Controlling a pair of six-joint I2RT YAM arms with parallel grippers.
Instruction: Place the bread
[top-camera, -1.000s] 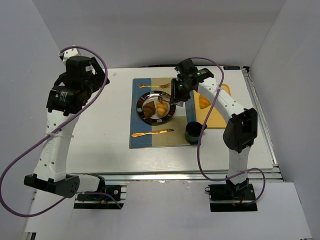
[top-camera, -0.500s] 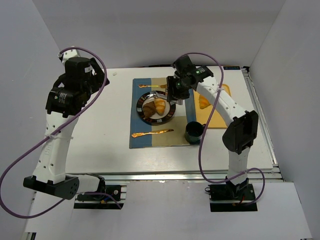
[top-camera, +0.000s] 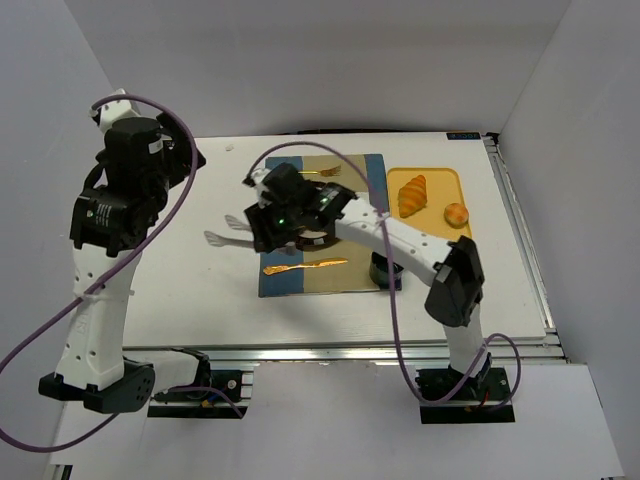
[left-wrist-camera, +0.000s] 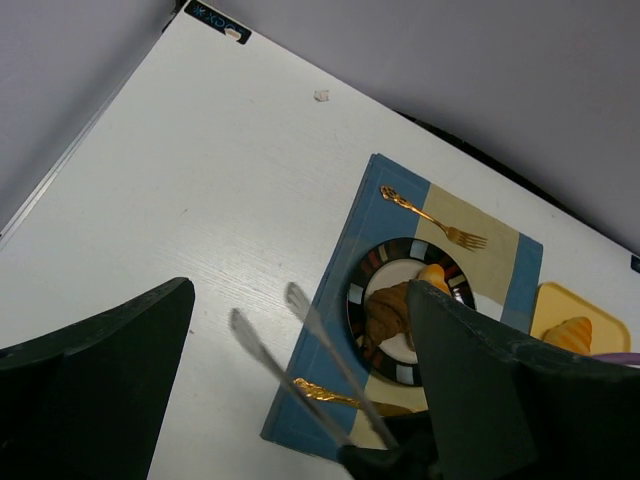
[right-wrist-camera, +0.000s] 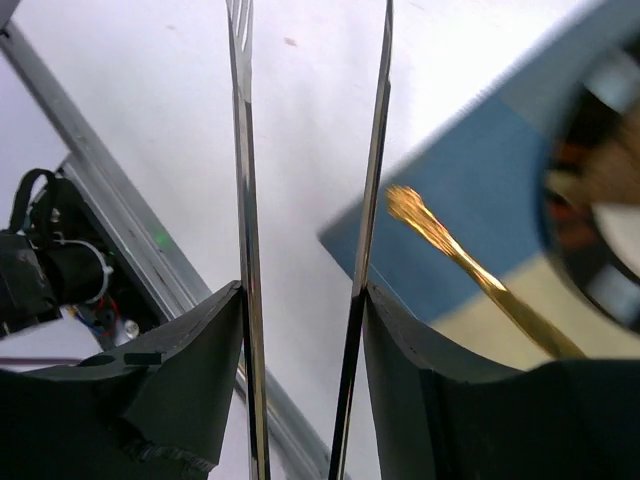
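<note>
Two croissants, one brown (left-wrist-camera: 388, 312) and one golden (left-wrist-camera: 435, 278), lie on the striped plate (left-wrist-camera: 385, 255) on the blue and tan placemat (left-wrist-camera: 365, 220). My right gripper (top-camera: 265, 225) is part open around metal tongs (top-camera: 225, 232), whose open, empty tips reach over the white table left of the mat. The tongs also show in the left wrist view (left-wrist-camera: 340, 366) and the right wrist view (right-wrist-camera: 243, 200), held in the right gripper (right-wrist-camera: 300, 290). My left gripper (left-wrist-camera: 300, 290) is open and empty, high above the table's left. In the top view my right arm hides the plate.
A yellow tray (top-camera: 445, 180) at the back right holds a croissant (top-camera: 412, 195) and a round bun (top-camera: 456, 213). A gold fork (top-camera: 320, 172) and a gold utensil (top-camera: 305, 267) lie on the mat. A dark cup (top-camera: 385, 268) stands at its near right corner.
My right arm swung left from above the plate, carrying the tongs out over the bare table. My left arm shifted a little left and back.
</note>
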